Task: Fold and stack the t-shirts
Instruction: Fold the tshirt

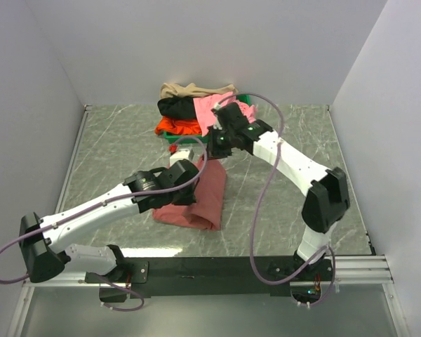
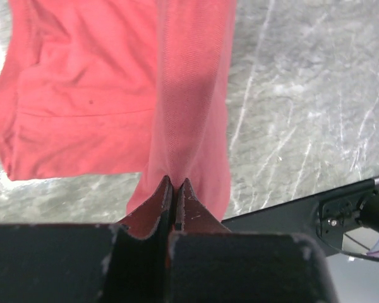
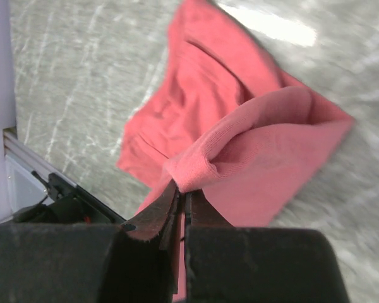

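We count five shirts in all. One is a brick-red shirt [image 1: 196, 200] on its own, and four are heaped together: one tan shirt [image 1: 186, 90], one black shirt [image 1: 174, 107], one pink shirt [image 1: 209, 110] and one orange-red shirt [image 1: 177, 126]. With that heap we count one green tray [image 1: 173, 149]. We see one table [image 1: 112, 140]. There are two arms, one left arm [image 1: 98, 207] and one right arm [image 1: 295, 165], and two grippers, one left gripper [image 2: 175, 183] and one right gripper [image 3: 182, 189]. We count two purple cables [image 1: 263, 203], one along each arm.
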`<state>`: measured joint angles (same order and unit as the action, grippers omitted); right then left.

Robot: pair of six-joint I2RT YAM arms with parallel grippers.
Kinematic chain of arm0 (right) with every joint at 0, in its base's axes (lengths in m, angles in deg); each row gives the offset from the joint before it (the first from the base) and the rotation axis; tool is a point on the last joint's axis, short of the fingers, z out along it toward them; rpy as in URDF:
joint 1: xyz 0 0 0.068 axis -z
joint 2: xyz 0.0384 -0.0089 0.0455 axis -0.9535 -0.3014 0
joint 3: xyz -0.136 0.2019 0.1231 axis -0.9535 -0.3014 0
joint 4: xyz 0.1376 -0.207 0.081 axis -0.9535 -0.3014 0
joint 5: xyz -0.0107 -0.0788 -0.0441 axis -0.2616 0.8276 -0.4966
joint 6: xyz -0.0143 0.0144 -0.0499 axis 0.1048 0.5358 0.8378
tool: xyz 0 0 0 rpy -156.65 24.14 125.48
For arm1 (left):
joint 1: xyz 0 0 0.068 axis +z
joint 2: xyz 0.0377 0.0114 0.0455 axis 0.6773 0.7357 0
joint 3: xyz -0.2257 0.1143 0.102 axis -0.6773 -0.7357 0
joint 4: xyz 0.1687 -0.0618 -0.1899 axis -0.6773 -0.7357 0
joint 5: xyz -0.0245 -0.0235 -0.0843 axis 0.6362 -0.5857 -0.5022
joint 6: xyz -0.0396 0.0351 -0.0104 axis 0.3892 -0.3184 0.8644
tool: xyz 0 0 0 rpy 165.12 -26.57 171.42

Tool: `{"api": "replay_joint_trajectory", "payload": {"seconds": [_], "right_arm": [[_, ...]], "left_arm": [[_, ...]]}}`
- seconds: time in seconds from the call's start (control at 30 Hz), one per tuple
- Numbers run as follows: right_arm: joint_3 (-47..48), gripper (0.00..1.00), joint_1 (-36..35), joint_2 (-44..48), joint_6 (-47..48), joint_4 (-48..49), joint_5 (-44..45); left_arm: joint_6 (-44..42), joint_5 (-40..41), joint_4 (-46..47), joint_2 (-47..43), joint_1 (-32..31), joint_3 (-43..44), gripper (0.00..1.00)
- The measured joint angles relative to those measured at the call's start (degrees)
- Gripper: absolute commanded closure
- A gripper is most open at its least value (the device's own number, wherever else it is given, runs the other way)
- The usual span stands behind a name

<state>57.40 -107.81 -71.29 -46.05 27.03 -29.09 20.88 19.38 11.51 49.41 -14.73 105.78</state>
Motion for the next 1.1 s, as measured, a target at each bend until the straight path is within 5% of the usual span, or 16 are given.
{"api": "replay_joint_trajectory", "payload": {"seconds": [0.53, 0.63, 0.7, 0.73, 0.77, 0.83, 0.9, 1.1], "right_arm": [[12.0, 1.0, -4.9, -18.7, -3.3, 5.5, -0.8], [12.5, 0.97, -5.0, -22.2, -4.1, 8.7, -1.9], [14.0, 0.9, -5.1, -25.0, -4.6, 10.1, -3.2], [14.7, 0.72, -5.1, -26.4, -4.8, 11.1, -3.8], [15.4, 0.62, -5.1, -27.7, -5.0, 11.8, -4.3], [16.6, 0.4, -5.0, -29.6, -5.3, 13.1, -4.9], [17.5, 0.28, -4.8, -30.6, -5.6, 13.9, -5.7], [16.9, 0.19, -4.5, -29.0, -5.4, 16.2, -7.1]], "left_arm": [[6.6, 4.9, -1.3, -2.9, 11.5, -11.9, 0.98], [8.3, 6.5, -0.9, -0.3, 13.5, -13.1, 0.89], [8.8, 7.1, -0.8, 1.3, 14.1, -13.3, 0.71], [9.3, 7.4, -0.9, 2.0, 14.4, -13.3, 0.62], [9.7, 7.6, -1.3, 2.3, 14.7, -13.3, 0.41], [10.7, 8.0, -2.8, 2.4, 15.1, -13.3, 0.29], [11.8, 8.9, -4.4, 2.3, 15.2, -13.3, 0.06], [13.9, 9.2, -6.8, -0.1, 15.6, -13.3, 0.01]]}}
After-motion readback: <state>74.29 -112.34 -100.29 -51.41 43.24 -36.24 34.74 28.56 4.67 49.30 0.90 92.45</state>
